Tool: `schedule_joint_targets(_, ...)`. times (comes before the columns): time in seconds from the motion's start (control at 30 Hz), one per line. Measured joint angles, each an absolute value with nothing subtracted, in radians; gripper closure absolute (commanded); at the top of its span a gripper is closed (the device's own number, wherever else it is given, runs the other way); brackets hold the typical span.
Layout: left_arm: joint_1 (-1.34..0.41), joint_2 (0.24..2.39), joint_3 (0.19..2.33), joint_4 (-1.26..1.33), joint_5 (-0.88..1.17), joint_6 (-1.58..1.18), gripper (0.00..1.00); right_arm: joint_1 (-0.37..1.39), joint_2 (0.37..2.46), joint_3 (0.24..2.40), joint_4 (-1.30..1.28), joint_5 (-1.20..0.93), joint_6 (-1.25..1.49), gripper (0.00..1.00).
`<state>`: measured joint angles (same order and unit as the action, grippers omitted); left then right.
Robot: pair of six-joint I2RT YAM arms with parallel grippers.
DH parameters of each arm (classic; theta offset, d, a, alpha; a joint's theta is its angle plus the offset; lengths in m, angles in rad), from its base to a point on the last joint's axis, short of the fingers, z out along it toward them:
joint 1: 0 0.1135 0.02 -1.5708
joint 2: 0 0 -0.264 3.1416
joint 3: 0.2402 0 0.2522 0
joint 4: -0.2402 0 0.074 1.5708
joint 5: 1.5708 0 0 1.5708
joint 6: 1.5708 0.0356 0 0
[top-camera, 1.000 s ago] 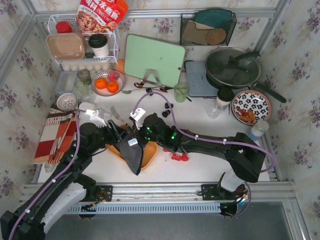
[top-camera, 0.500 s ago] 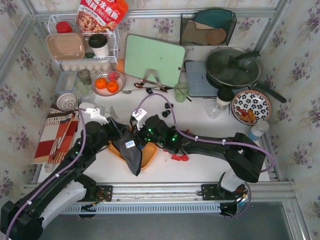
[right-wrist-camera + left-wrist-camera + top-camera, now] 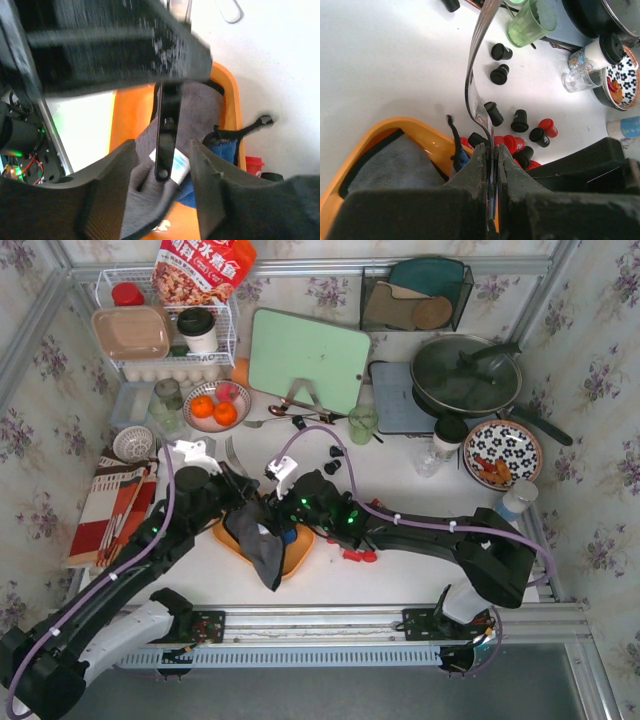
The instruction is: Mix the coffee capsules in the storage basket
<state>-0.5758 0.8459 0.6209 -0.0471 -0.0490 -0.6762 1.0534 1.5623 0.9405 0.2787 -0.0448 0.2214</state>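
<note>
A cluttered white tabletop [image 3: 385, 60] seen from above and from two wrist cameras. Near its front edge sits a shallow orange-yellow plastic storage basket [image 3: 385, 122], mostly filled by a soft dark grey cloth [image 3: 385, 165] with something blue tucked beside it. The small cup-shaped coffee capsules [image 3: 520, 120], some glossy red and some black, lie mostly outside the basket, scattered on the tabletop just beyond its far rim, with a few black ones further off near a green plastic cup [image 3: 530, 22]. Whether any lie in the basket under the cloth cannot be told. The left tool [image 3: 491, 152] is clamped tight on a slim shiny metal utensil [image 3: 472, 85], probably a fork, whose free end points away from the capsules. The right tool [image 3: 165, 147] hovers over the basket with its jaws spread and nothing between them in contact. The capsules look light, rigid and slick, likely to roll or skid when nudged; a pinch across the tapered body just under the rim would hold best. The basket seems stiff but light, so it may slide if pushed
</note>
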Motion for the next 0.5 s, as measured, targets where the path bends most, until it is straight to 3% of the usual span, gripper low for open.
schedule_joint_targets(0.1,-0.574,0.858,0.692,-0.12,-0.075,-0.651,1.0,1.055,1.543,0.918,0.274,-0.047,0.221,0.35)
schedule_joint_targets(0.33,-0.552,0.873,0.838,-0.321,-0.109,-0.566,1.0,1.053,1.478,0.871,0.231,-0.031,0.202,0.32)
schedule_joint_targets(0.5,-0.422,0.935,0.991,-0.501,-0.112,-0.483,1.0,1.053,1.403,0.831,0.203,0.003,0.149,0.31)
